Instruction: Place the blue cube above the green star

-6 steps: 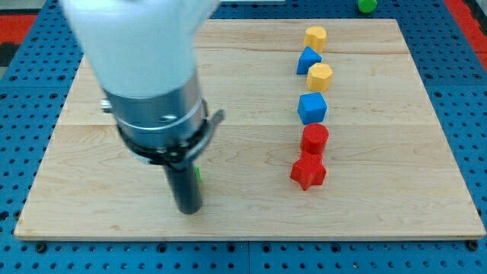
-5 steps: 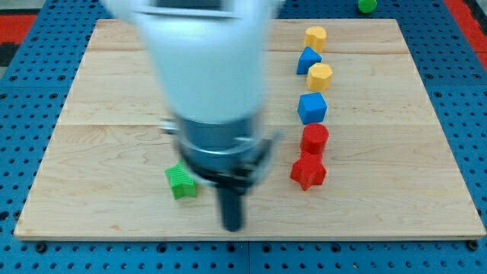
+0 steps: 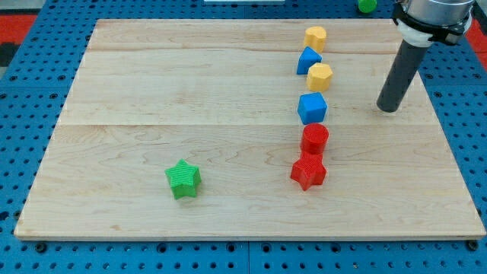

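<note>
The blue cube (image 3: 312,108) sits in a column of blocks right of the board's middle. The green star (image 3: 183,180) lies alone at the lower left. My tip (image 3: 389,109) rests on the board to the right of the blue cube, about a hundred pixels away and level with it, touching no block.
The column holds, from the top, a yellow block (image 3: 315,37), a small blue block (image 3: 308,59), a yellow hexagon (image 3: 319,77), then below the cube a red cylinder (image 3: 314,139) and a red star (image 3: 308,172). A green block (image 3: 367,5) lies off the wooden board (image 3: 114,91), at top right.
The arm swept from the lower left, over the green star, across to the right side of the board. The star is now uncovered. No block has moved.
</note>
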Motion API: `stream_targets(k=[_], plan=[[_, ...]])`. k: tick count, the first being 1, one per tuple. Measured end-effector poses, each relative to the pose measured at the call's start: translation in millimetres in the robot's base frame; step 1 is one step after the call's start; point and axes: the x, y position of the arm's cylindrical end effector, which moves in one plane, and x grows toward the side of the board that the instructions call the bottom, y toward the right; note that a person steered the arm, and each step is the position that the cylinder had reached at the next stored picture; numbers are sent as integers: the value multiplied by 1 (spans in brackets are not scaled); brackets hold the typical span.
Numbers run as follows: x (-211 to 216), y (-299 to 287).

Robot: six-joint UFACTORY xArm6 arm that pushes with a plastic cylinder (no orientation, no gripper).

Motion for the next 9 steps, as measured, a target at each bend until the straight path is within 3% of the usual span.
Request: stream_targets(k=[5,6,8,9], plan=[[7,-3],[4,-35],[4,-181],[-12,-215]])
